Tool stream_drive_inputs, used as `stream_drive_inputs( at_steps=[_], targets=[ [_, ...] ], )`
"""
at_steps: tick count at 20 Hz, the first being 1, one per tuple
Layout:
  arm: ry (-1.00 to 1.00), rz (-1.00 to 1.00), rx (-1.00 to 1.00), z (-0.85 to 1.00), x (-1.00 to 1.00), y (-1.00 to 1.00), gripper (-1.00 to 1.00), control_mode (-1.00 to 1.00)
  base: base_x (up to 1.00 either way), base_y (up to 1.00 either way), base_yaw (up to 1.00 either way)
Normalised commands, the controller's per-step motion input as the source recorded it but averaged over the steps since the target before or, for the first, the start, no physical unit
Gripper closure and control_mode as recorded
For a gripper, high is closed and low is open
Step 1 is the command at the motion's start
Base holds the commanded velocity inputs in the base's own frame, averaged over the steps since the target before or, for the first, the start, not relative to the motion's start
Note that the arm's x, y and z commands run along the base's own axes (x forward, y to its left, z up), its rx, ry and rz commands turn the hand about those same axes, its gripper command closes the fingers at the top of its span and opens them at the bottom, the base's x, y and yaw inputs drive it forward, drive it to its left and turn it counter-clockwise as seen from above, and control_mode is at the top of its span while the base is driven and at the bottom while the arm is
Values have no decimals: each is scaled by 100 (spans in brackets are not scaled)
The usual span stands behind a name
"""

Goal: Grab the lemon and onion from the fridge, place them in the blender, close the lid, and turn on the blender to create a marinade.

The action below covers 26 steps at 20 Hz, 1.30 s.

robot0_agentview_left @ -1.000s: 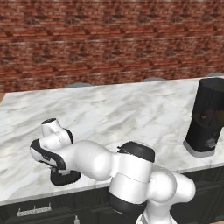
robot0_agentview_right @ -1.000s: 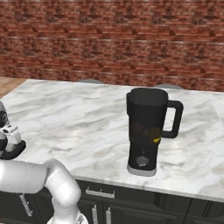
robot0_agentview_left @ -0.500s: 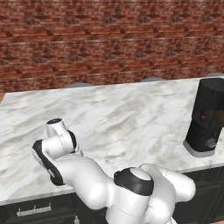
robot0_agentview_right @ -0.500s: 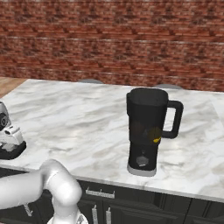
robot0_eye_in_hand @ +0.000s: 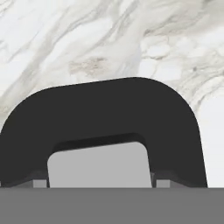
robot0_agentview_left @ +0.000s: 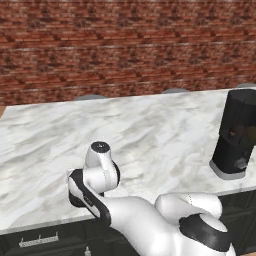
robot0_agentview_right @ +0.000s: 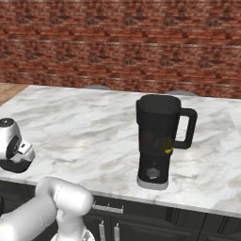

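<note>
Arm has swung lower toward counter's [robot0_agentview_left: 150, 130] front edge, over lid [robot0_eye_in_hand: 109, 118]. Finger state indeterminate. Risk: off-centre grasp drops lid.

A kitchen in a home, all drawn by a computer. Long white marble counter [robot0_agentview_left: 150, 130] with grey swirls (same stone right under the hand view [robot0_eye_in_hand: 109, 39]). Red brick wall [robot0_agentview_right: 117, 42] behind it. Dark cabinet doors [robot0_agentview_right: 141, 226] below the counter, with small silver handles [robot0_agentview_left: 39, 242]. On the counter, a tall black blender [robot0_agentview_right: 157, 141] on a light grey base, with a little round knob low on the front. Something yellow inside the blender's jar.
</note>
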Motion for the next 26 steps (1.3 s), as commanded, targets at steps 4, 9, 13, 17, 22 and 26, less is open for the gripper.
stream_drive_inputs(
  at_steps=[4, 9, 13, 17, 22, 26],
  targets=[
    [-14, 0, 0, 100, -2, -26, 100, -100, 0, 0, 0],
    [-16, 0, 0, 100, -1, -43, 100, -100, 0, 0, 0],
    [-12, -2, 0, 100, -8, -55, 100, -100, 0, 0, 0],
    [-7, -8, 0, 100, -13, -55, 100, -100, 0, 0, 0],
    [-2, -9, -1, 100, -7, -62, 100, -100, 0, 0, 0],
    [-2, -6, -7, 100, -4, -66, 100, -100, 0, 0, 0]
  ],
)
